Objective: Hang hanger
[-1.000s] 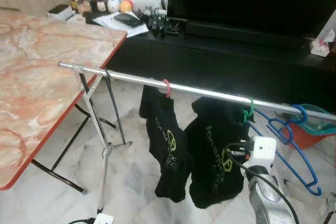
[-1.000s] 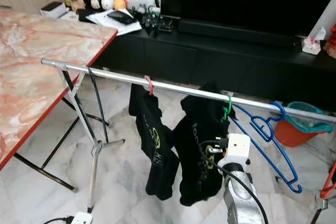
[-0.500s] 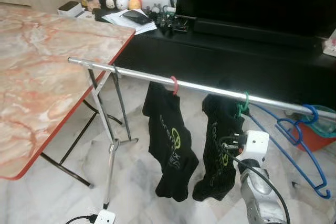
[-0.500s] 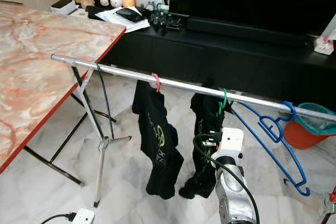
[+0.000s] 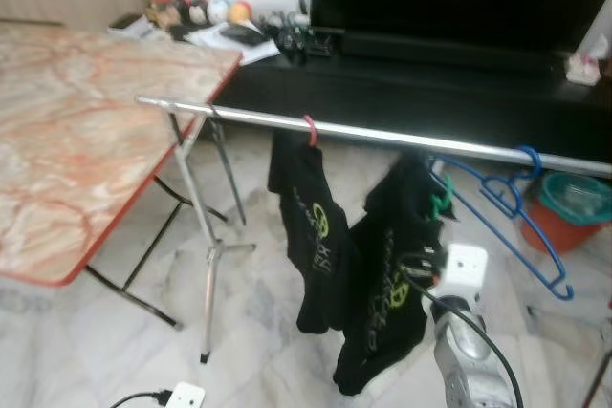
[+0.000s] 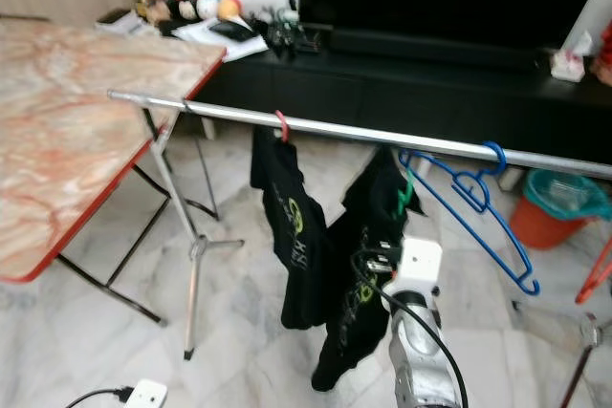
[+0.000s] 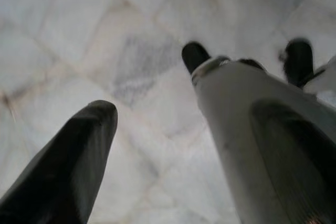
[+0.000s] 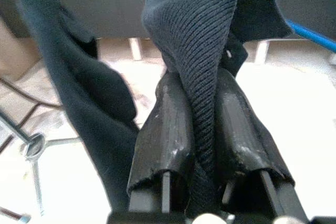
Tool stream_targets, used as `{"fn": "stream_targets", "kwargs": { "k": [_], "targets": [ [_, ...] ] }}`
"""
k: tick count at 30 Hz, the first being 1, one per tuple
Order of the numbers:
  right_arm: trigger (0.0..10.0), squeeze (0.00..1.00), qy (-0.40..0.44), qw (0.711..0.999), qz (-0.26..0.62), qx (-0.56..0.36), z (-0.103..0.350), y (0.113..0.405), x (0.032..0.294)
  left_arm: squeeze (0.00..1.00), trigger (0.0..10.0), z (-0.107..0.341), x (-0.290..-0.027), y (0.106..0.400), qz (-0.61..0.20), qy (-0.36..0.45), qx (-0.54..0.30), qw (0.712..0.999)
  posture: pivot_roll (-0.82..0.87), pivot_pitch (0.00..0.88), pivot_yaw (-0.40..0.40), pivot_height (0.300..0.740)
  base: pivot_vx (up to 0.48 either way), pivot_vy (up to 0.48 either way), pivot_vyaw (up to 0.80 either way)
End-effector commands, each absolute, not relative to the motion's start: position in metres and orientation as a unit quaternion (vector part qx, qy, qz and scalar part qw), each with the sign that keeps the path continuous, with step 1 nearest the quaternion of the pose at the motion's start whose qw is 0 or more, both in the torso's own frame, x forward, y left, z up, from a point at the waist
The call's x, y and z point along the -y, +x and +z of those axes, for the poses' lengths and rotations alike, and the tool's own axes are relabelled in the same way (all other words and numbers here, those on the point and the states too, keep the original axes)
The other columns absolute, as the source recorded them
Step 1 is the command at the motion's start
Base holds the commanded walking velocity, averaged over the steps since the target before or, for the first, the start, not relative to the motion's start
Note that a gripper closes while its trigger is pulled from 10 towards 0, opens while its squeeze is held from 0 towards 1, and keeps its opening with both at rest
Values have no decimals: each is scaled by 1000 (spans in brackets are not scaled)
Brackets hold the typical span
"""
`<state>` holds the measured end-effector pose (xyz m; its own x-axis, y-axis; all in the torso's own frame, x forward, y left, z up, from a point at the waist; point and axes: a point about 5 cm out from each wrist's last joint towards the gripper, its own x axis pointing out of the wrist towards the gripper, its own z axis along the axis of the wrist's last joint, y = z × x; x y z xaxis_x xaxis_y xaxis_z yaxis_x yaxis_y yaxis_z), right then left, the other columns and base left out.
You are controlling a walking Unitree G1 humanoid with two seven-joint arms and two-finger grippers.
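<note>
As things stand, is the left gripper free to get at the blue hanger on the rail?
Probably not. The left gripper hangs low, fingers apart, pointing at the marble floor. The blue hanger sits at the rail's right end, beyond the right gripper, which is shut on the black shirt.

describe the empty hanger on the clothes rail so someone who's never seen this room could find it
Follow the silver rail in front of the black TV cabinet toward the orange bin. The blue hanger there is bare; the pink and green hangers carry black shirts.

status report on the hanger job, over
Right end effector shut on black shirt with green hanger below rail. Left end effector open, idle over floor.
</note>
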<state>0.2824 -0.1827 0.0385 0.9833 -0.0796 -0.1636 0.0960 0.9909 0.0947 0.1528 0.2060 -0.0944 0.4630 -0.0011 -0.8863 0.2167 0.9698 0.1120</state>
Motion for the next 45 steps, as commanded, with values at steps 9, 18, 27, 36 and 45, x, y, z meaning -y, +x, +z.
{"fn": "stream_targets", "kwargs": {
  "k": [9, 18, 27, 36, 45],
  "targets": [
    [10000, 0, 48, 996, -39, -65, 44, 287, 183, 0, 10000, -101, -203, 137, -68, 100, -541, 832, -122, 0, 2, 740, -319, 0, -157],
    [10000, 0, 42, 996, -36, -63, 44, 288, 183, 0, 10000, -101, -202, 138, -70, 99, -541, 832, -124, 0, 1, 740, -320, 0, -373],
    [10000, 0, 40, 996, -33, -68, 42, 288, 181, 0, 10000, -101, -202, 137, -72, 101, -542, 831, -126, 0, 4, 740, -321, 0, 0],
    [10000, 0, 34, 996, -30, -82, 38, 289, 181, 0, 10000, -101, -202, 137, -72, 101, -541, 832, -118, 0, 3, 740, -320, 0, 0],
    [10000, 0, 24, 994, -32, -98, 33, 285, 182, 0, 10000, -101, -202, 137, -73, 100, -541, 832, -125, 0, 7, 740, -317, 0, 0]
  ]
}}
